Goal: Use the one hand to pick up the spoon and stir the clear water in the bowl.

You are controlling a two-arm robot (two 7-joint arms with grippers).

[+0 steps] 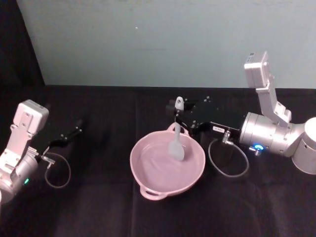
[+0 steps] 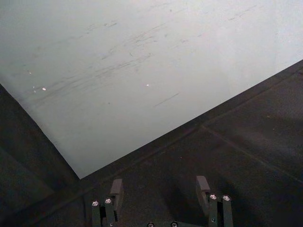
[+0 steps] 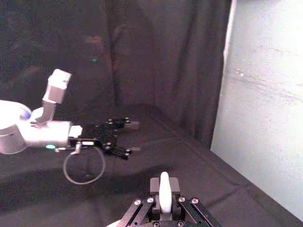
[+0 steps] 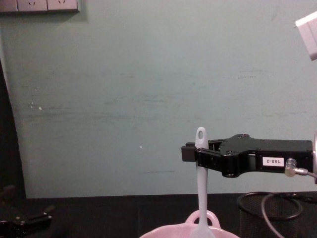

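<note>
the spoon (image 1: 177, 143) stands nearly upright over the bowl (image 1: 148, 170). its flat blade points down inside the bowl's far half, and its handle end with the hole rises above the far rim. whether the blade touches the water cannot be told. in the chest view the spoon (image 4: 200, 183) drops in front of the bowl's (image 4: 218, 233) far rim, next to the small loop handle.

the right gripper (image 1: 178, 116) reaches in level from the bowl's right side, above the far rim. its jaws pinch the spoon's handle just below the hole.

a black wire-mesh cup (image 4: 270, 213) stands just right of the bowl, under the right gripper's body.

the left gripper (image 1: 76, 129) hangs well apart from the bowl, on its left side, over the black table cloth (image 1: 98, 212). its fingers (image 2: 116, 189) are spread and hold nothing.
</note>
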